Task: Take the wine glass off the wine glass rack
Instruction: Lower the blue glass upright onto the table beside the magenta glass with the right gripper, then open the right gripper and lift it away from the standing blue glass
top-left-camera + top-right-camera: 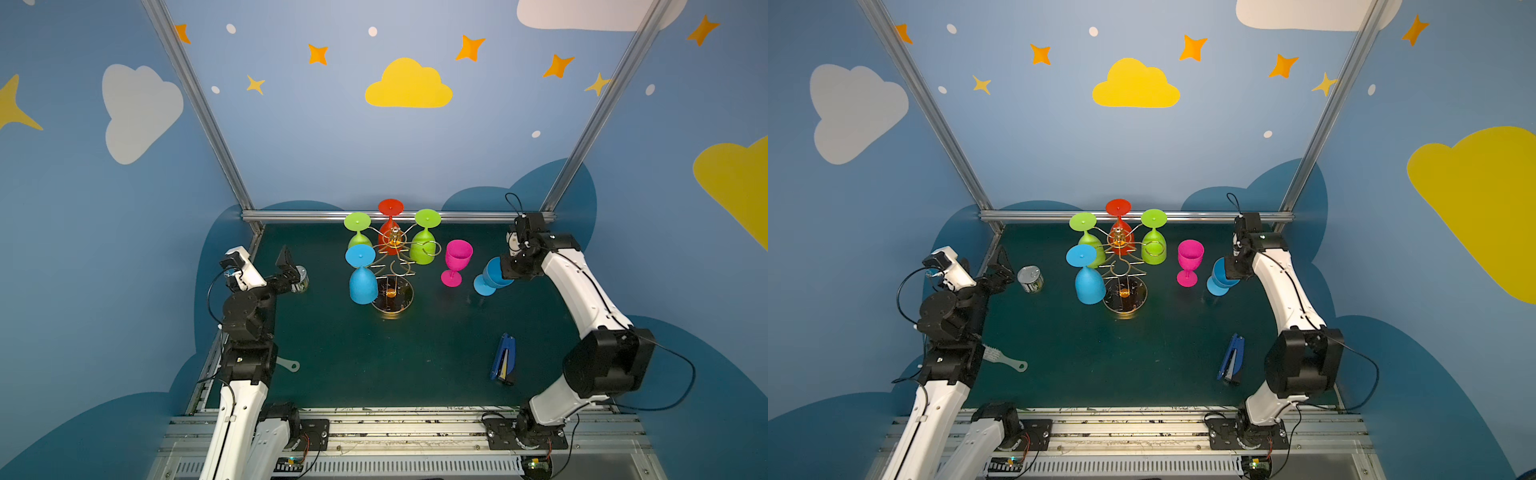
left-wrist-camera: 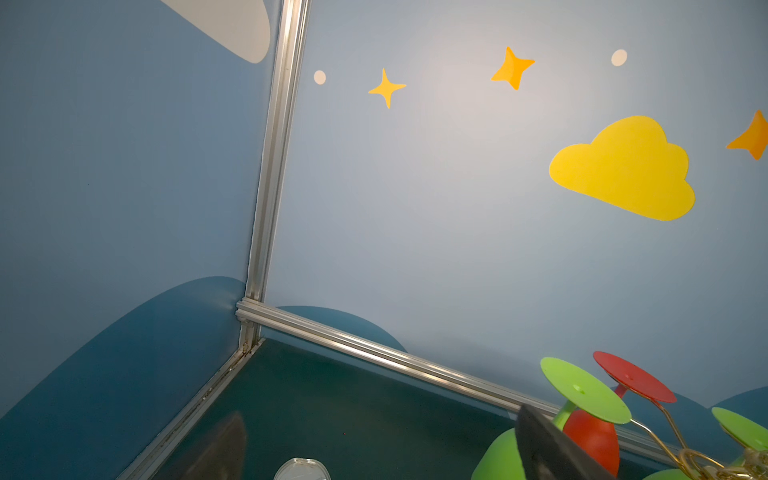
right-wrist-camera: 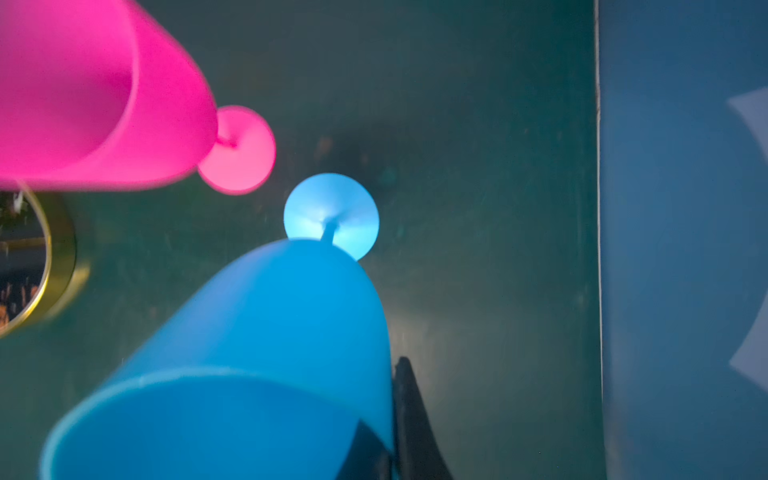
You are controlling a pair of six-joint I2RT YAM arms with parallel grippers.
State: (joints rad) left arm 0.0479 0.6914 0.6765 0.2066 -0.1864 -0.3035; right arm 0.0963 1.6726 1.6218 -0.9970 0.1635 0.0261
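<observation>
In both top views, a blue wine glass (image 1: 494,274) is off the rack and hangs tilted at the right of the dark green table (image 1: 374,365), its round foot low and pointing toward the middle. The right gripper (image 1: 504,272) is clamped on the wall of its bowl at the rim. In the right wrist view, one finger (image 3: 409,407) sits outside the bowl and the other shows as a dark shape through the wall. Whether the foot touches the table cannot be told. Just beside it, toward the centre, one pink glass (image 1: 457,255) stands upright on the table. Further in stands the single gold wine glass rack (image 1: 399,307) on its round base near the back of the table. Four glasses hang from it upside down: two green glasses (image 1: 357,221) (image 1: 422,249), one red glass (image 1: 390,207) at the back and a second blue glass (image 1: 363,284) at the front left. Two loop ends are bare. That makes six glasses in all. At the far left, the left gripper (image 1: 292,266) is spread wide and holds nothing. One metal can (image 1: 1030,278) stands just beside it, its label too small to read. One white brush (image 1: 1007,359) lies near the left arm, and one blue stapler (image 1: 503,359) lies at the front right.
</observation>
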